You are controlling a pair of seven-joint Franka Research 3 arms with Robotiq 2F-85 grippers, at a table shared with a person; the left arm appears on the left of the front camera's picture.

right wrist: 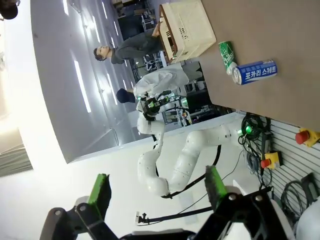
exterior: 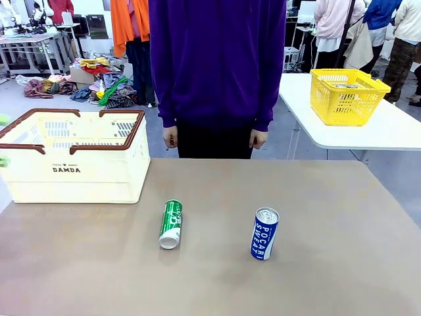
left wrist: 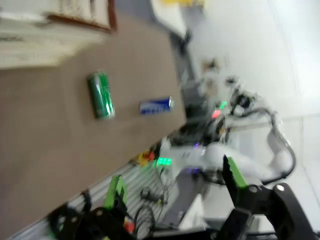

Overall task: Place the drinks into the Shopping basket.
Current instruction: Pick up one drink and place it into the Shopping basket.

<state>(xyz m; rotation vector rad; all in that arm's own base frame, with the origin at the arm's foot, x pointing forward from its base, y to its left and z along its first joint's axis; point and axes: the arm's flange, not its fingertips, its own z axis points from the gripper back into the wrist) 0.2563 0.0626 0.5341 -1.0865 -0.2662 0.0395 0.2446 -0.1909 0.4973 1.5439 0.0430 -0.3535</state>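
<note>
So right now both drinks sit out on the brown table [exterior: 329, 276], neither one in the Shopping basket [exterior: 99, 178]. The green can [exterior: 171, 224] lies on its side near the middle of the table, silver end facing the robot's side. The blue Pocari Sweat can [exterior: 264, 234] is well apart from it toward the robot's right, and I think it's standing upright, though from the front it's a bit hard to call. The basket sits at the far left part of the table with its reddish-brown handles folded out on the rim.

The left gripper [left wrist: 175, 182] is up off the table with its green-padded fingers spread wide and nothing between them. That wrist view is pretty blurry, but the gap is plain enough. Same deal for the right gripper [right wrist: 157, 189]: fingers far apart, holding nothing, looking across at the cans from a distance.

A person in a purple top [exterior: 217, 66] stands at the far edge, hands hanging down. A yellow basket [exterior: 345, 99] rests on a separate white table behind.
</note>
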